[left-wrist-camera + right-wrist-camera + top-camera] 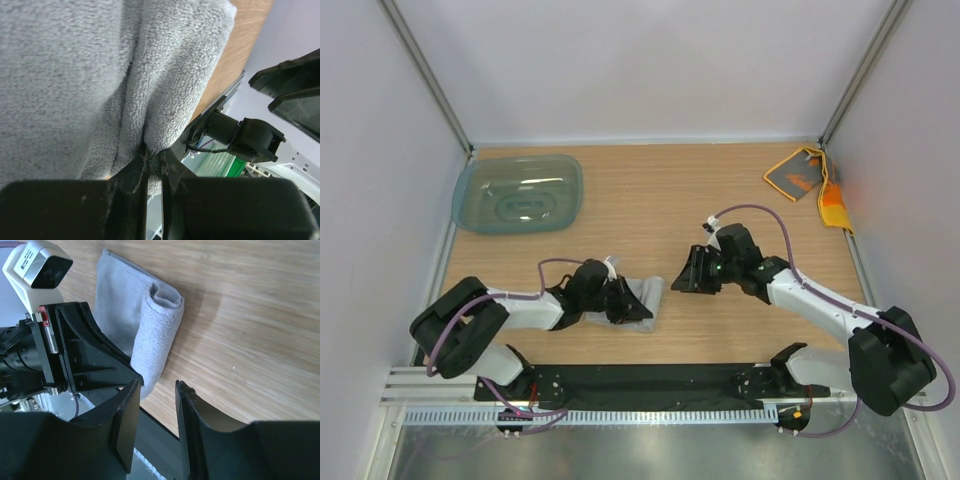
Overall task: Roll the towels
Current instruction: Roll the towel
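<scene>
The light grey towel (645, 298) lies near the table's front, partly rolled. In the right wrist view the grey towel (157, 330) shows a rolled edge beside a flat part. My left gripper (620, 300) holds its rolled right end. Close up, the left gripper (154, 152) is shut on a fold of the grey towel (90, 85). My right gripper (684, 272) hovers just right of the towel. Seen from the wrist, the right gripper (156, 386) is open with nothing between its fingers. The orange towel (807, 176) lies crumpled in the far right corner.
A translucent teal tub (518, 193) stands at the back left. White walls enclose the table on three sides. A black rail (650, 385) runs along the near edge between the arm bases. The left arm's gripper body (80, 355) sits close to my right fingers.
</scene>
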Motion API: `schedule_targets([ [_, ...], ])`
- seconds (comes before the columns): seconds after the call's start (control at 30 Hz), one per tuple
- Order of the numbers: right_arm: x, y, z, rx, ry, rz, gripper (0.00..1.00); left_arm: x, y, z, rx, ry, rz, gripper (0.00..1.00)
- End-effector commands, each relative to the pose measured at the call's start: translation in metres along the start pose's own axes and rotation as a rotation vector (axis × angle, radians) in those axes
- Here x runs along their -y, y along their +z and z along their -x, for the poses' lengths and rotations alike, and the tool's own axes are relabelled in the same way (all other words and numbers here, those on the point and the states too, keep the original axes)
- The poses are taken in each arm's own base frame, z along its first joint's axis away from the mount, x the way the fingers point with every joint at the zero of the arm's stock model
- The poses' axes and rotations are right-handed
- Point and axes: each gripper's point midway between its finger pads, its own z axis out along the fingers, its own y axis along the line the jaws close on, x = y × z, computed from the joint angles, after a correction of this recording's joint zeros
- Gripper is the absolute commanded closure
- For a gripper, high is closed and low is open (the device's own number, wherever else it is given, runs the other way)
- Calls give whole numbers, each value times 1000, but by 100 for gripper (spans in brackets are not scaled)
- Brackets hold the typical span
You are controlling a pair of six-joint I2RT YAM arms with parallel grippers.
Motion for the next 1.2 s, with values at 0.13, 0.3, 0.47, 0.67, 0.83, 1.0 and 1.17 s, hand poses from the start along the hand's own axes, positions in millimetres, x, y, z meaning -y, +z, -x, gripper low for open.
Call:
schedule_targets([
  [0.13,-23,18,-5,-5,3,130,58,-1,-11,5,25,-58,-75,100],
  [0.3,-28,32,-11,-17,-31,130,57,-2,-15,6,28,-85,-112,100],
  [0.47,-21,56,-24,-53,-47,91,56,1,-17,6,24,-103,-160,100],
  [0.67,-22,77,-33,-60,-52,110,56,2,-20,6,25,-127,-222,100],
  [0.83,-25,89,-39,-62,-39,152,51,-2,-19,4,8,-144,-227,100],
  [1.0,-28,100,-41,-60,-31,183,48,-2,-17,2,-10,-153,-243,100],
  [1.17,-31,108,-48,-69,-8,244,47,2,-17,2,-25,-154,-266,100],
])
